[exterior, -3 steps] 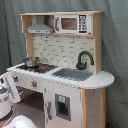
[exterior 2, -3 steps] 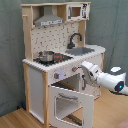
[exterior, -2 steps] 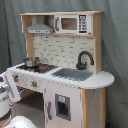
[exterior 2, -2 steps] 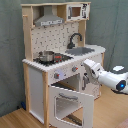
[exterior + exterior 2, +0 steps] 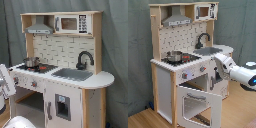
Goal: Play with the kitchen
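The kitchen point(image 5: 185, 60) stood tall against a grey curtain point(image 5: 115, 60), pale wood and white panels, with a hood point(image 5: 177, 21) and a small microwave point(image 5: 70, 23) up top, a black faucet point(image 5: 84, 59) bent over the grey sink point(image 5: 74, 74), and a small metal pot point(image 5: 174, 56) sitting on the stovetop point(image 5: 37, 67). In the second exterior view the oven door point(image 5: 198, 102) hung open, swung outward from its side hinge, so its top edge stuck out from the front of the cabinet. The arm point(image 5: 235, 72) came in from the second exterior view's right, its white forearm slanting up toward the front edge of the counter, just under the sink end. Its gripper point(image 5: 217, 62) sat right at that front panel, near the knobs point(image 5: 192, 74) and above the open door, but I could not tell whether it was spread or pressed together, nor whether it actually touched the wood. In the first exterior view only a white part of the arm point(image 5: 6, 85) showed at the first exterior view's left edge, beside the stove end. As I judged it, whatever came next turned on this: the knobs and the open oven lay toward the second exterior view's left and below the gripper, so it would have to travel along the cabinet front, or drop down toward the door's top edge.
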You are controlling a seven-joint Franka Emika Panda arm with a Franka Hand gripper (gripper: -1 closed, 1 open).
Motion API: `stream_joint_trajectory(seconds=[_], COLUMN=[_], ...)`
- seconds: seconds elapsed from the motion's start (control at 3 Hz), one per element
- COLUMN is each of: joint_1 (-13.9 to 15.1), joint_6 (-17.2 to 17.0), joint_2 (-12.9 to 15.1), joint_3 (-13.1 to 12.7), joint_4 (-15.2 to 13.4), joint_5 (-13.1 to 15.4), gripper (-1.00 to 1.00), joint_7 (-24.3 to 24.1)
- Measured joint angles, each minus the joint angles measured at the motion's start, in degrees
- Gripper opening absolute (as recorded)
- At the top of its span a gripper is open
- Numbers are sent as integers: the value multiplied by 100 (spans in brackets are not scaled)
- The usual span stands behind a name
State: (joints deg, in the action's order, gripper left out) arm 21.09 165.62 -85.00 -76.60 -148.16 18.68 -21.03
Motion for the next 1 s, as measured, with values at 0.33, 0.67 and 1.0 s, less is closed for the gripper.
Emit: stream_joint_trajectory(seconds=[0.33,0.67,1.0], joint_1=[1,-20,-86], joint_6=[-528,-764,-1090], joint_2=[16,-2,1], joint_3=[254,578,791], joint_4=[-40,-17,-16], joint_5=[2,3,3], gripper=[100,100,100], joint_7=[242,783,1290])
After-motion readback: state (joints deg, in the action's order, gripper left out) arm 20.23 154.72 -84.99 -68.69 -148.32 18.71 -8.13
